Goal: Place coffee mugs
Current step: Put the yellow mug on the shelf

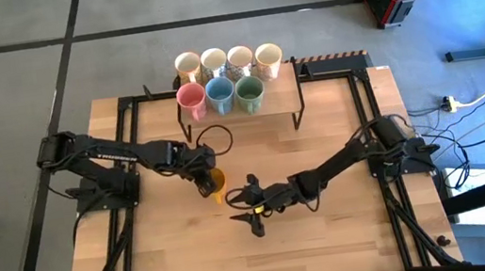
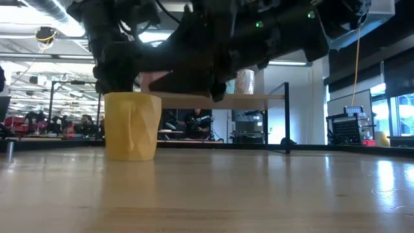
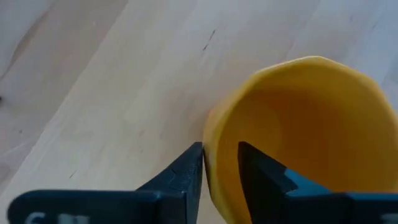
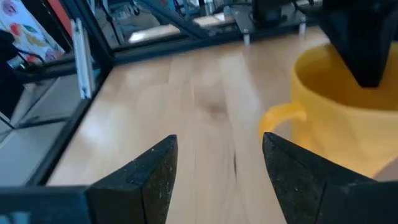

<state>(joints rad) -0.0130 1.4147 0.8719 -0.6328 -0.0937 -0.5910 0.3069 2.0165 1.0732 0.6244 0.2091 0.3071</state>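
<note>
Orange mug [image 1: 218, 184] standing upright on the wooden table [image 1: 333, 237] near its middle, well apart from the 7 other mugs [image 1: 231, 78] on the small shelf [image 1: 296, 78] at the far edge. Left gripper [image 3: 221, 165] straddling the rim, 1 finger inside and 1 outside, a sliver of daylight showing, so seemingly loosened rather than clamped; right gripper [image 4: 217, 168] spread wide and empty just beside the mug's handle [image 4: 283, 116]. Probably rigid, glazed, slippery and chippable, moderately heavy: best pinched across the wall or handle, set down gently.
</note>
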